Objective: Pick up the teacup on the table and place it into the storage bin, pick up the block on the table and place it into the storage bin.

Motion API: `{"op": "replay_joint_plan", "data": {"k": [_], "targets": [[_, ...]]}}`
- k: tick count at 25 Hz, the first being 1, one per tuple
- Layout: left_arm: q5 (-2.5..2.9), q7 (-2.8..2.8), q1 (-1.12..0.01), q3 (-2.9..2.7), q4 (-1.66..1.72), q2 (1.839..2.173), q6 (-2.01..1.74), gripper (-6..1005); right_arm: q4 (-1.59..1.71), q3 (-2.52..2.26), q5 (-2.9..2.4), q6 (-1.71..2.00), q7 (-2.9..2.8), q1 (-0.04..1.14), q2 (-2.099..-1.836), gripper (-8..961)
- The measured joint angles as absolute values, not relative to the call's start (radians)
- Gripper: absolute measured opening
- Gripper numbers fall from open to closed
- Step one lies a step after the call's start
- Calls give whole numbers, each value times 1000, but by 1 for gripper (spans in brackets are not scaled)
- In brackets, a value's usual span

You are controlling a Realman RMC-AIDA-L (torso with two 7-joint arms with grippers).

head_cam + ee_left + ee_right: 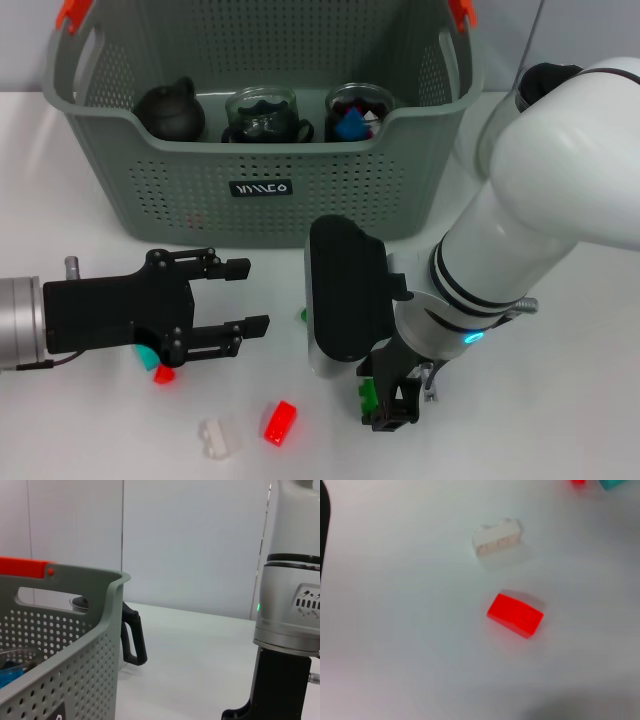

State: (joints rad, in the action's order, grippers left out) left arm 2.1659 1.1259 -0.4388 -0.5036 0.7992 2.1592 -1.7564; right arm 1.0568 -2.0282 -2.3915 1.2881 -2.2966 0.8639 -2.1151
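Head view: red block (280,422) lies on desk (560,420) at 6 o'clock from storage bin (260,190). Light, rigid, slick (prob. plastic): pinch long sides. Right pincer (392,405) closes on green piece (367,392); left pincer (243,296) wide.

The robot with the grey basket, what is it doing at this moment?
It is tidying the table into the storage bin, which already holds a dark teapot and two glass cups. The right gripper is low over the table with a green block at its fingers. The left gripper hangs open above a teal block and a small red block. A white block and a larger red block lie loose.
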Motion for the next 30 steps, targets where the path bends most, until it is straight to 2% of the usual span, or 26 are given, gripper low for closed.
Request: {"op": "replay_joint_plan", "data": {"k": [7,12,17,22,28,30], "targets": [[2166,1126,-438,-503,799,2158,-1756,675,1115,-2011,-2393,1322,-2303,849,-2107,516],[2168,1126,-437,-500,800,2155,-1756,675,1270,-1843,-2434,1475,-2305,809,-2099,434],[2172,1126,-437,-478,803,2154,-1764,675,1482,-1598,-2503,1683,-2296,802,-2098,438],[2170,1126,-438,-476,805,2154,-1767,675,1663,-1311,-2448,1832,-2279,890,-2097,441],[2167,1125,-445,-476,801,2153,-1770,675,1623,-1012,-2385,1676,-2277,997,-2095,446],[2166,1125,-445,-477,801,2153,-1770,675,1559,-987,-2404,1568,-2283,1011,-2085,447]]}}
